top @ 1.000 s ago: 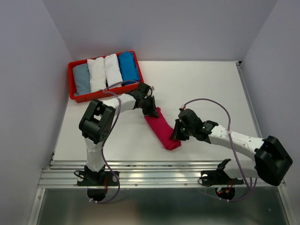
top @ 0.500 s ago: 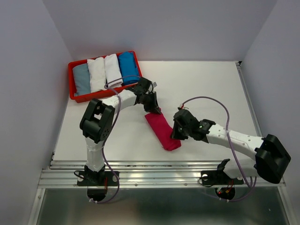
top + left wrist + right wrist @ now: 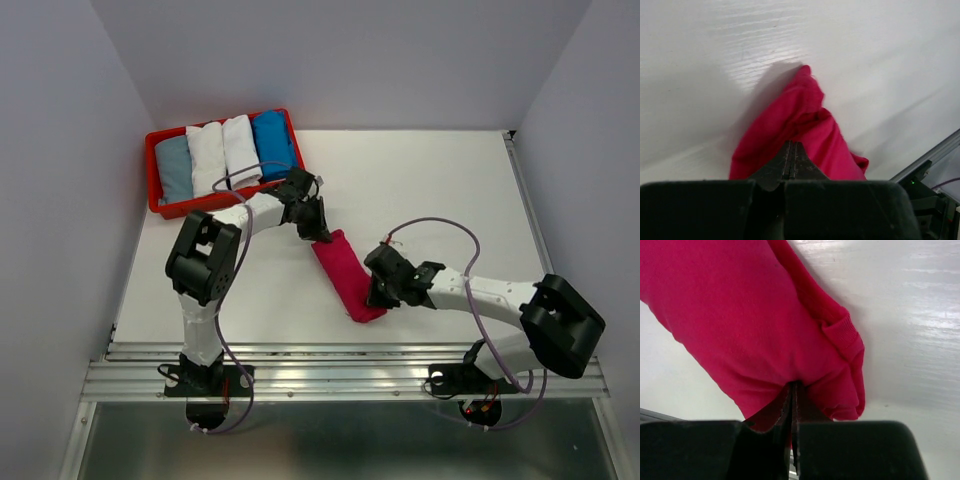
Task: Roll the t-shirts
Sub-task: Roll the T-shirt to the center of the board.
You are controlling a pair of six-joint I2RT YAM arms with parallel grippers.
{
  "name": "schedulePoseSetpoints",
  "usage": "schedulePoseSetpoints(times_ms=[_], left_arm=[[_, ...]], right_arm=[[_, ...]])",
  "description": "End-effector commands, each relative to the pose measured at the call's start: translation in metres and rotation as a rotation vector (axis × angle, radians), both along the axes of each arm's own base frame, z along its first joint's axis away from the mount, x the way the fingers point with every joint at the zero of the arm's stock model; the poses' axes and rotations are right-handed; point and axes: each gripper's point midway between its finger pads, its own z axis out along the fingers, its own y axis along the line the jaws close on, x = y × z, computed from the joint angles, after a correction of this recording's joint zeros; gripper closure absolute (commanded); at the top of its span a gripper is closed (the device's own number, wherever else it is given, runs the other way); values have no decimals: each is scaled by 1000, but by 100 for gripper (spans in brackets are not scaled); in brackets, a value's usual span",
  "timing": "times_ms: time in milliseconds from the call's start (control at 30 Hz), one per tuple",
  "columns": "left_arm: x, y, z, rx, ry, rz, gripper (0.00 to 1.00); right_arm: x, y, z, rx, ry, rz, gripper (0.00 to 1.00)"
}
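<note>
Pink t-shirt (image 3: 345, 275), position: rolled into a long bundle, slantwise over the middle of the table (image 3: 430, 180) between the two arms, well apart from the tray. Cannot tell whether it rests on the table or hangs just clear of it.
Table, risk: slick surface, so a dragged roll may slide and open rather than tighten.
Table, material: white, flat, faintly glossy, with fine grain in the wrist views.
Tray (image 3: 152, 175), risk: looks filled side to side, so a fifth roll may not fit without crushing the others (judgement).
Tray, material: rigid red plastic, rectangular, far left corner. Holds a grey-blue tee (image 3: 174, 168), two white tees (image 3: 207, 158) and a bright blue tee (image 3: 273, 142), all rolled, side by side and touching.
Pink t-shirt, risk: if the grips hold only the outer layer, the inner turns could sag out. Uneven pull between the arms would stretch or unwind it.
Pink t-shirt, material: soft matte magenta knit, a thick creased tube, with a stitched hem edge (image 3: 842, 332) at the near end.
Left jaws: clenched on the roll's far end, fingertips (image 3: 787, 156) pressed together on a thin fold. A thin pinch could slip.
Right jaws: clenched on the near end, tips buried in cloth.
</note>
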Motion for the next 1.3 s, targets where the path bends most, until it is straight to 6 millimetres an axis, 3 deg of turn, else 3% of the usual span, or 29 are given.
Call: schedulePoseSetpoints(times_ms=[0,133,233,267,333,400,500,600,700,733,833,900,967,1000,1100,1133,1267], left_arm=[[-8,10,-37,66,40,7,100],[-19,19,-49,97,61,14,100],[-26,27,-39,102,44,24,100],[-29,32,-29,110,25,30,100],[-30,41,-16,142,0,50,100],[-25,46,11,150,-64,64,100],[-12,58,49,193,-151,98,100],[2,67,83,195,-214,112,100],[18,81,104,201,-271,111,85],[24,89,106,222,-282,129,72],[45,127,114,280,-282,211,53],[61,165,121,315,-278,306,48],[72,198,129,366,-286,386,48],[78,227,128,383,-266,446,48],[84,281,125,465,-228,567,48],[84,314,123,485,-210,637,48],[90,371,112,523,-183,746,48]], right_arm=[[-5,-26,-33,-134,19,-38,96],[-6,-42,-41,-221,15,-39,96],[1,-56,-34,-312,-14,-48,96],[3,-64,-29,-351,-30,-56,95],[15,-61,-10,-350,-84,-49,93],[22,-56,17,-305,-154,-39,87],[37,-47,62,-227,-270,-28,76],[47,-38,94,-181,-341,-25,64],[54,-32,105,-175,-362,-17,53],[55,-30,105,-175,-361,-18,50],[60,-21,102,-163,-361,-15,46],[64,-13,102,-136,-364,-11,44],[64,-5,98,-115,-350,7,43],[65,0,94,-107,-340,16,43],[60,11,84,-78,-300,52,43],[58,12,80,-75,-291,61,43],[56,19,77,-50,-283,88,43]])
